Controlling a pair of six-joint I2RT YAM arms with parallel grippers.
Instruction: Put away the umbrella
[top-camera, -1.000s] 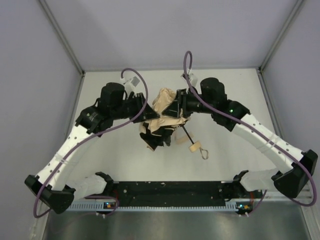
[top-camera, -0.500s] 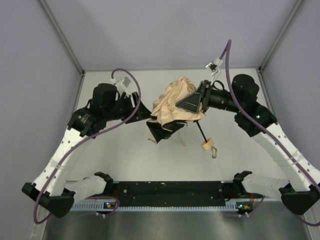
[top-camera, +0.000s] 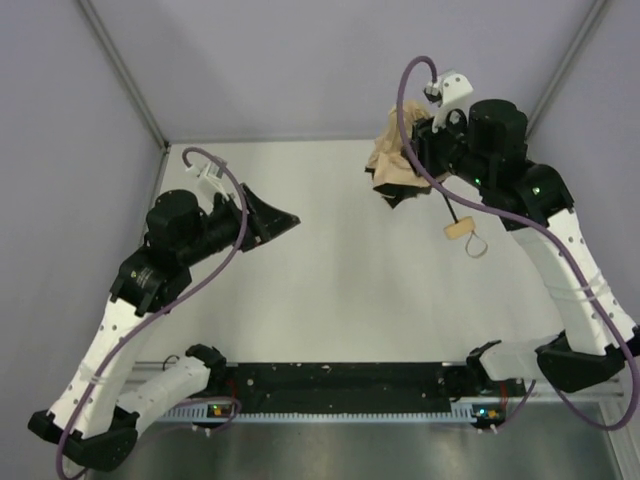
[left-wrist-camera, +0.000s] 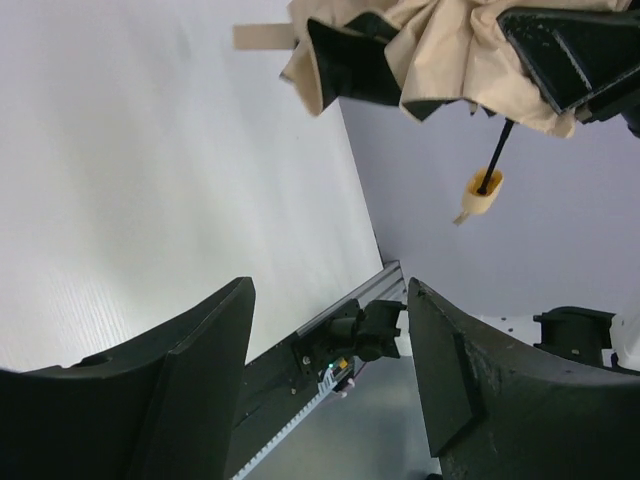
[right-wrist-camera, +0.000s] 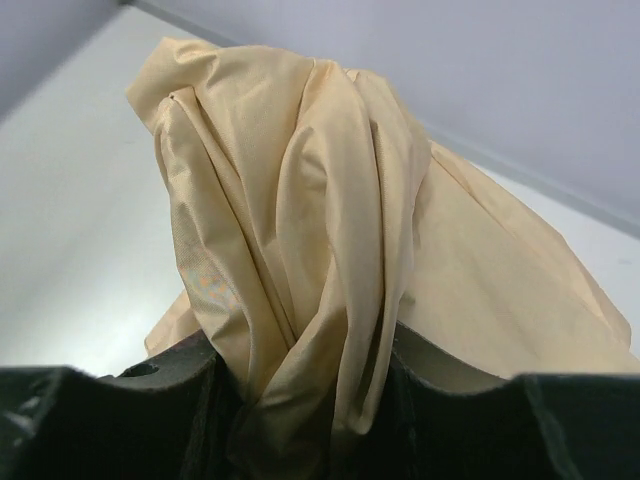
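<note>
Clearly, the umbrella (right-wrist-camera: 300, 220) is clamped by its beige canopy (top-camera: 392, 165) in the right gripper (right-wrist-camera: 310, 430). The cloth is pinched tight between the 2 fingers (right-wrist-camera: 560, 430), and bunched folds rise ahead of the fingertips and spill to both sides of them. The bundle is held up off the table (top-camera: 350, 290), at the far right, close to the back wall (top-camera: 300, 70). A thin black shaft (top-camera: 447, 205) runs down out of the folds, below and behind the fingertips. It ends in a small tan handle (top-camera: 457, 229), which hangs free in the air. A loop strap (top-camera: 476, 244) dangles just beyond the handle. Dark patches are seen among the folds on the side away from the fingers; they may be the underside of the canopy or a closure band, and this cannot be told from the views.

Well apart from the bundle, on the left side of the table, the left gripper (top-camera: 280, 216) is held with its 2 fingers (left-wrist-camera: 170, 400) spread wide. Nothing is caught between them. Through the gap bare tabletop, the black rail (top-camera: 340, 385) at the near edge and part of the right arm's base are seen. The umbrella lies far ahead of and above these fingertips, untouched by them.
</note>
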